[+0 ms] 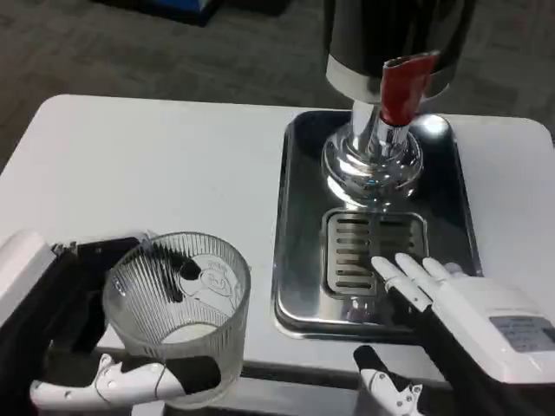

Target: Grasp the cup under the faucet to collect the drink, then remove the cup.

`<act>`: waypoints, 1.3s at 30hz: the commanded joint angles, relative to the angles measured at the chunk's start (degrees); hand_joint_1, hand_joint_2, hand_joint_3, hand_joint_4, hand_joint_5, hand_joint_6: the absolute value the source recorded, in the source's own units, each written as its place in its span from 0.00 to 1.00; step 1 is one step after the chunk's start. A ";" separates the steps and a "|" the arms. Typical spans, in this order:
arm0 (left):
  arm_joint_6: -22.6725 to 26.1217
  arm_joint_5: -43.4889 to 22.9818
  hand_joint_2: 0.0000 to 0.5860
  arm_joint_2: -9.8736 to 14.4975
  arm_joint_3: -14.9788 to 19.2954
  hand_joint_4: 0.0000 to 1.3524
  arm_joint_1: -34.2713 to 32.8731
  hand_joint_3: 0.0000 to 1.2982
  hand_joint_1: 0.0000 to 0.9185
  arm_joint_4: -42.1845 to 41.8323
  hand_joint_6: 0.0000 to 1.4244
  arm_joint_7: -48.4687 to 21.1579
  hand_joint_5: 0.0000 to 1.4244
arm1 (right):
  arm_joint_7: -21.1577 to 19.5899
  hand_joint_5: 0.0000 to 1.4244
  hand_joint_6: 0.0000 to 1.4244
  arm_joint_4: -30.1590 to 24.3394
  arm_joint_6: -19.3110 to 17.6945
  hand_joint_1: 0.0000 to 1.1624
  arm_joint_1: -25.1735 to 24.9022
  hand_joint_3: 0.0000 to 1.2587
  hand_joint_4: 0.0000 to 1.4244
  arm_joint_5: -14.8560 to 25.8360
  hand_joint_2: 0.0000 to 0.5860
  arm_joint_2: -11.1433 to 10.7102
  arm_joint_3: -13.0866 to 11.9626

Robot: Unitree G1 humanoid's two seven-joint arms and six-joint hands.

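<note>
The steel tray [293, 260] sits at the right half of the white table [156, 165], and everything here arranges itself around it. The dispenser [390, 52] stands at the tray's far end, its red tap handle [403, 87] hanging over the slotted drip grate [373, 251] set into the tray floor, so anything that drips lands on the grate rather than the table.

The clear ribbed cup [178, 308] is off the tray, just beside its near-left corner, upright and apparently empty. The left hand [130, 377] holds it by the sides, fingers wrapped around the middle, which leaves the mouth open for filling. I'd say the cup is gripped but has yet to travel across to the spot under the tap.

The right hand [460, 299] hovers over the tray's near-right edge, holding nothing, its fingers stretched out fairly straight with their tips in the air well above the grate. It looks to be waiting there, perhaps ready for the tap handle. It may need to clear the space over the grate before the cup can stand there.
</note>
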 commanded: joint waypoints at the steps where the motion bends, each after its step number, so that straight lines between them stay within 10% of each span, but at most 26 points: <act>1: 0.37 1.97 0.05 0.47 -1.82 0.79 -5.37 0.69 0.56 4.20 1.00 2.56 0.94 | 0.43 0.00 0.00 -0.56 0.71 0.29 0.55 0.04 0.00 1.09 0.84 0.36 -1.62; 39: -2.72 20.63 0.06 -2.43 -29.35 0.79 -45.33 0.69 0.55 44.47 1.00 15.13 0.93 | -2.83 0.00 0.01 -3.12 5.45 0.29 0.39 0.04 0.00 12.42 0.83 -2.63 -18.45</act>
